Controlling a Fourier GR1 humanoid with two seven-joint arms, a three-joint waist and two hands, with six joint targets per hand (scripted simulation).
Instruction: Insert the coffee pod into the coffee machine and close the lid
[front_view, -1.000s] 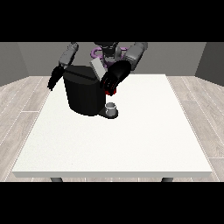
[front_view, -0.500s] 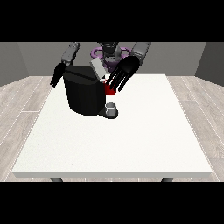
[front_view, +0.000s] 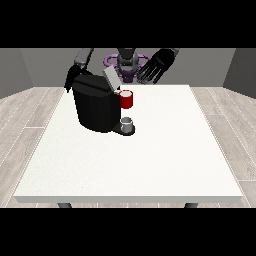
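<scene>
The black coffee machine (front_view: 96, 107) stands on the white table (front_view: 150, 155), left of centre. Its grey lid (front_view: 110, 78) sticks up, tilted open. A red thing at the machine (front_view: 126, 99) sits at its upper right side. Below that, a small grey thing (front_view: 127, 123) rests on the machine's base. The hand at the view's right (front_view: 156, 65) hovers above and to the right of the machine, open with fingers spread, holding nothing. The hand at the view's left (front_view: 71, 80) hangs behind the machine's upper left corner, partly hidden.
The robot's torso (front_view: 127, 62) stands behind the table's far edge. Wide white tabletop stretches in front of and to the right of the machine. A wooden floor surrounds the table.
The hand at the view's right has risen from the red thing at the machine and moved up and to the right, its fingers spreading. The other hand has also moved up and to the right, towards the machine's upper left corner.
</scene>
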